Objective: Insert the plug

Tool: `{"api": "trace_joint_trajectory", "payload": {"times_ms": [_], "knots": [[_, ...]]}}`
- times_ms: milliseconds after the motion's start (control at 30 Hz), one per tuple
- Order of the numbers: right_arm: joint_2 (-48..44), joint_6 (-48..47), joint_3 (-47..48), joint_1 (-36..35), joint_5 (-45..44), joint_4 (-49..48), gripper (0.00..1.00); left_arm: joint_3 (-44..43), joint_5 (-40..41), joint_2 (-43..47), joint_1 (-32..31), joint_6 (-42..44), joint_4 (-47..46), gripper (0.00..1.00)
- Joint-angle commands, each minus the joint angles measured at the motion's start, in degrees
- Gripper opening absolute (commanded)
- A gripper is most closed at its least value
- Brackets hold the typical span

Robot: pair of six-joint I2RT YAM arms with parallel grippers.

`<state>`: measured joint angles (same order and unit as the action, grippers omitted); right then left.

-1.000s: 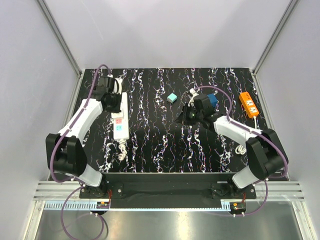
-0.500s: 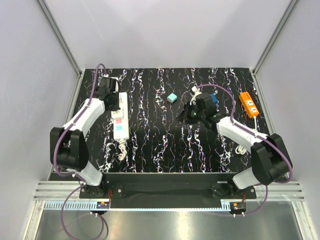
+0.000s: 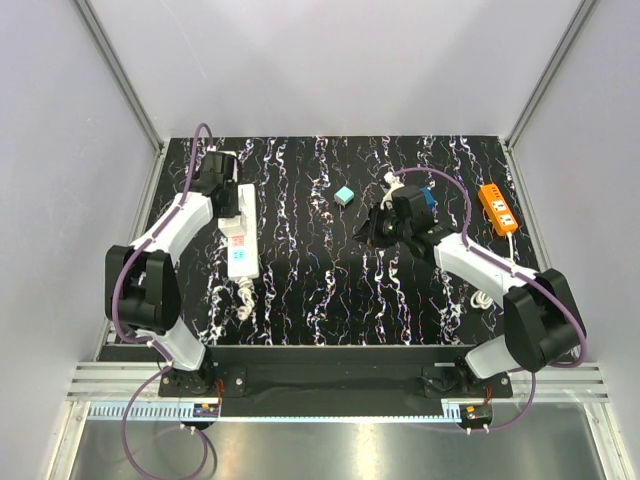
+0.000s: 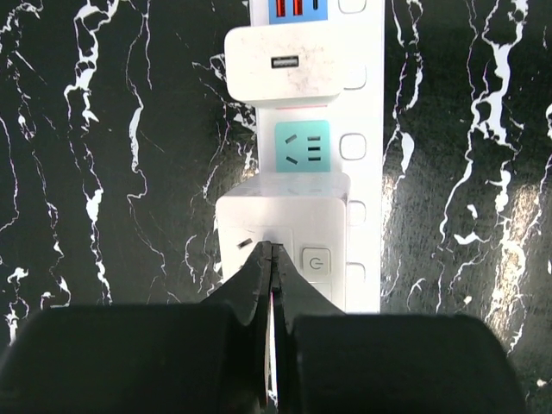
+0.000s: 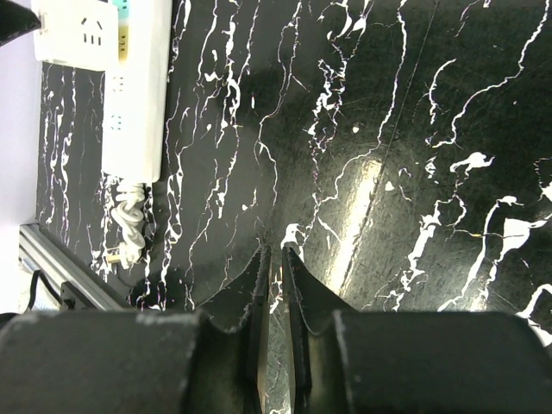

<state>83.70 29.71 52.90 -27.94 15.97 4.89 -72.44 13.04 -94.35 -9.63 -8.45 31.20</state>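
- Black, white-veined table point(image 3: 320, 290) carries everything, with both arm bases at its near edge.
- Nearest on the left lies the curled white cord point(image 5: 129, 211) of the power strip point(image 4: 369, 129). The white strip runs away from the cord toward the far side.
- A loop of white cable point(image 3: 480, 298) lies near the right arm's base, well apart from the strip.
- The strip's sockets hold two white pieces. The USB block point(image 4: 280, 73) sits in a socket farther from the cord.
- The teal socket point(image 4: 302, 147) shows its slots between the two pieces.
- The plug point(image 4: 297, 216), a white block with a round button, sits near the strip's middle, just on the cord side of the teal socket. How deep it is seated cannot be told.
- The left gripper point(image 4: 270, 252) hangs over the plug's face with its fingers pressed together, holding nothing. The tips hide part of that face, and contact with it cannot be told.
- The right gripper point(image 5: 274, 257) hovers over bare tabletop mid-table, well apart from the strip. Its fingers are drawn together with only a thin slit between them.
- Farther back, a small teal cube point(image 3: 344, 196) lies between the two arms.
- An orange strip point(image 3: 497, 208) lies by the far right edge.
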Motion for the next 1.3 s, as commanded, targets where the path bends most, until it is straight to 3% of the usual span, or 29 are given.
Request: {"api": "trace_joint_trajectory", "payload": {"times_ms": [0, 233, 600, 933, 1167, 1267], "knots": [[-2.1, -1.2, 2.9, 0.3, -1.3, 0.5, 0.16, -4.0, -0.4, 0.6, 0.0, 0.8, 2.9, 0.00], [-1.4, -0.5, 2.7, 0.1, -1.0, 0.4, 0.16, -6.3, 0.6, 3.4, 0.0, 0.9, 5.7, 0.00], [-2.7, -0.9, 1.9, 0.2, -1.6, 0.9, 0.15, 0.5, -3.2, -6.1, -0.2, -3.1, 2.6, 0.00], [-3.4, -0.5, 2.4, 0.2, -2.3, 1.8, 0.15, -7.0, 2.7, 0.6, -0.3, -0.7, 7.4, 0.00], [-3.6, 0.9, 1.7, 0.2, -4.1, 2.4, 0.15, -7.2, -1.8, 5.9, -1.4, 1.1, 8.0, 0.00], [-4.4, 1.7, 1.3, 0.2, -5.7, 2.8, 0.16, -8.8, -1.7, 10.2, -4.9, 3.3, 8.5, 0.00]]}}
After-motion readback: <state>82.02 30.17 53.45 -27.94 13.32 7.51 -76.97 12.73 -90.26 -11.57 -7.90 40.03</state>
